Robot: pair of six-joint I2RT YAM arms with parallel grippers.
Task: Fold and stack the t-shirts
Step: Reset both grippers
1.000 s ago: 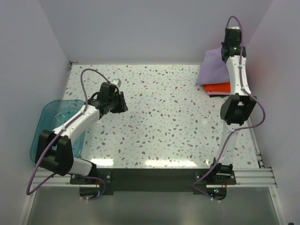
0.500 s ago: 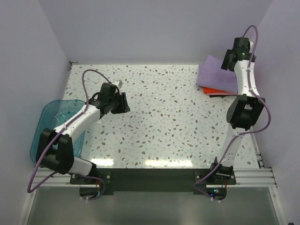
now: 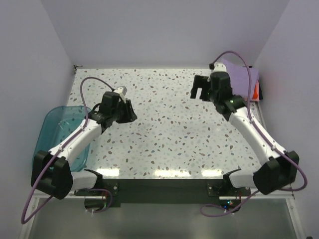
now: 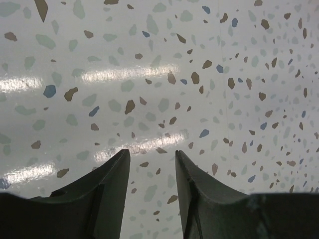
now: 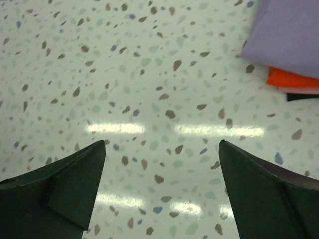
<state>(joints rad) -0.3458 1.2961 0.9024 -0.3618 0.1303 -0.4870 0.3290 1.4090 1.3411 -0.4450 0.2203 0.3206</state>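
Observation:
The t-shirts lie folded in a stack at the table's back right corner. A lavender-purple one (image 3: 242, 74) (image 5: 294, 35) is on top, with an orange-red one (image 3: 257, 91) (image 5: 291, 78) and thin pink and dark edges (image 5: 301, 94) under it. My right gripper (image 3: 200, 93) (image 5: 162, 144) hangs over bare table just left of the stack, jaws wide open and holding nothing. My left gripper (image 3: 130, 112) (image 4: 152, 154) hovers over the left-centre of the table, its fingers (image 4: 107, 199) apart with only tabletop between them.
A teal translucent tub (image 3: 50, 132) sits at the table's left edge, beside the left arm. The speckled tabletop (image 3: 169, 129) spreads between the two grippers. Walls close in the back and both sides.
The right gripper has let go at the stack, opened wide and swung left and down over the table. The left gripper has spread its jaws a little and barely shifted.

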